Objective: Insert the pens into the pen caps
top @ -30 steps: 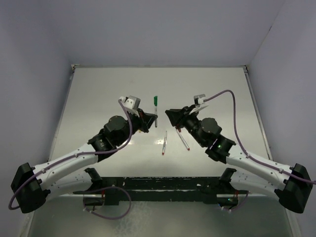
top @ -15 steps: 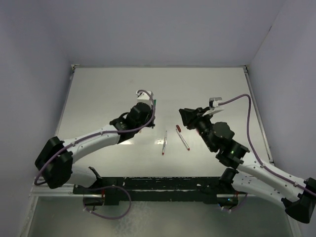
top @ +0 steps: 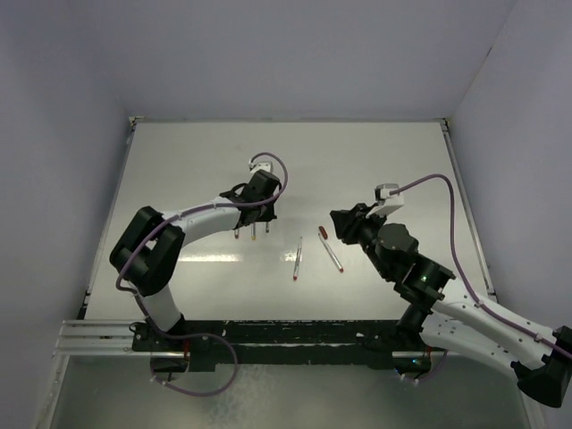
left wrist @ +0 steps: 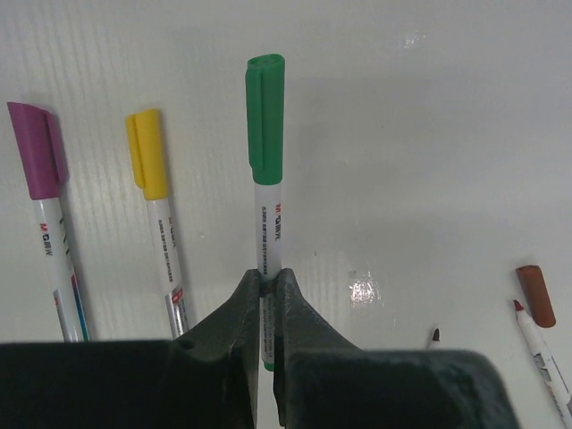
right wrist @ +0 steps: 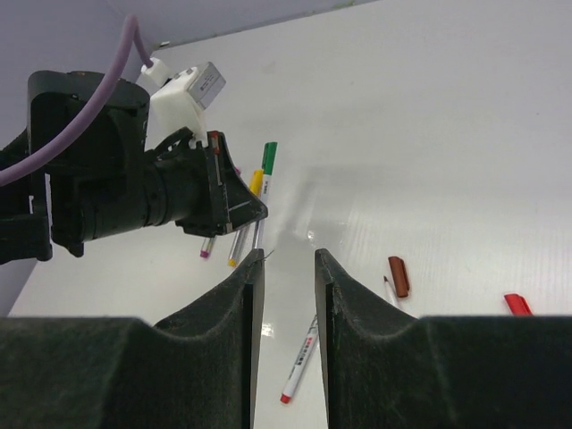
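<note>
In the left wrist view three capped pens lie side by side: one with a magenta cap [left wrist: 37, 150], one with a yellow cap [left wrist: 147, 154] and one with a green cap [left wrist: 265, 116]. My left gripper [left wrist: 266, 273] [top: 264, 220] is shut on the rear barrel of the green-capped pen [left wrist: 268, 228]. Two uncapped pens [top: 298, 257] [top: 332, 254] lie at mid table, and a dark red cap [top: 323, 231] [right wrist: 398, 276] sits by the right one's tip. A red cap [right wrist: 516, 304] lies further right. My right gripper [right wrist: 288, 256] [top: 336, 218] hangs open above the table, holding nothing.
The left arm [top: 192, 214] stretches across the left half of the table. The right arm [top: 416, 273] fills the near right. White walls [top: 286, 63] close in the table at the back and sides.
The left gripper has carried the green-capped pen leftwards, next to the yellow and magenta ones. The right gripper has drawn back to the right and opened slightly.
</note>
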`<state>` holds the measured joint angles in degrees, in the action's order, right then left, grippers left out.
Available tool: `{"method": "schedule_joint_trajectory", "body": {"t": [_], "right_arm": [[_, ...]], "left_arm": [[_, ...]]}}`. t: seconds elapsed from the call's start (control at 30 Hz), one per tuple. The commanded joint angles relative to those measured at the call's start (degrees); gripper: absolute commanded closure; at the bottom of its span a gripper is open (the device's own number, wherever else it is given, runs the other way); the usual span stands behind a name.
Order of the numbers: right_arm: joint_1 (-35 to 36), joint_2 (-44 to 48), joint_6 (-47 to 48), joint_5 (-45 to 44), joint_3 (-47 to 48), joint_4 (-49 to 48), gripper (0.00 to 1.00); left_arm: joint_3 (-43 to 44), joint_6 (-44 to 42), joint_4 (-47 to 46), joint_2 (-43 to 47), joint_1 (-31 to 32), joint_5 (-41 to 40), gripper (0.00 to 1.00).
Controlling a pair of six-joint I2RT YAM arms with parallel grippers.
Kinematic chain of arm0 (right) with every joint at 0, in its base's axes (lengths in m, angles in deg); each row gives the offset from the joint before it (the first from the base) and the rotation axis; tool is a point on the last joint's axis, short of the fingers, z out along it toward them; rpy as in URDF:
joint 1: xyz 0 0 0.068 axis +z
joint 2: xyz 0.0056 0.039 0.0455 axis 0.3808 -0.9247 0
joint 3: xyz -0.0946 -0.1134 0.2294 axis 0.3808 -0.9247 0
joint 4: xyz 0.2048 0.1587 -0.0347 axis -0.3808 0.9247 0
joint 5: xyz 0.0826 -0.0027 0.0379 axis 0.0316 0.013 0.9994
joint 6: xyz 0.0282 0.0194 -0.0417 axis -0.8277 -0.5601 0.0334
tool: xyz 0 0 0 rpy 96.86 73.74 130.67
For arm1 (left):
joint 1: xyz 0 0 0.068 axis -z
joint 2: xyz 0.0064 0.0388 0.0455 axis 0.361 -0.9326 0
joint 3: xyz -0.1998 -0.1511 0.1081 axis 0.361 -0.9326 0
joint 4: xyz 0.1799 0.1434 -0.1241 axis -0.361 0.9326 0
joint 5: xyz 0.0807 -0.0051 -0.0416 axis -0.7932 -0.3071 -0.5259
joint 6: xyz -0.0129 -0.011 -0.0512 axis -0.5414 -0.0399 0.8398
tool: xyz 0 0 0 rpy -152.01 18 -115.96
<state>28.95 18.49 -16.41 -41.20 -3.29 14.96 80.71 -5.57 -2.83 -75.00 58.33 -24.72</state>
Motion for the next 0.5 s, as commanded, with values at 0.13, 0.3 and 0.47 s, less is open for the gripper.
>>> {"method": "schedule_joint_trajectory", "body": {"t": [0.13,0.3,0.47], "right_arm": [[0.08,0.56,-1.79,-2.33,-0.69,1.88,0.69],[0.06,-0.36,-3.79,-3.17,-0.36,4.34,0.68],[0.08,-1.05,-4.24,-5.04,-0.31,5.4,0.66]], "left_arm": [[3.9,2.47,0.92,-4.42,-0.9,0.68,0.88],[4.01,3.19,1.71,-5.47,-1.0,0.13,0.79],[4.17,3.24,2.27,-5.59,-1.05,-0.5,0.61]]}}
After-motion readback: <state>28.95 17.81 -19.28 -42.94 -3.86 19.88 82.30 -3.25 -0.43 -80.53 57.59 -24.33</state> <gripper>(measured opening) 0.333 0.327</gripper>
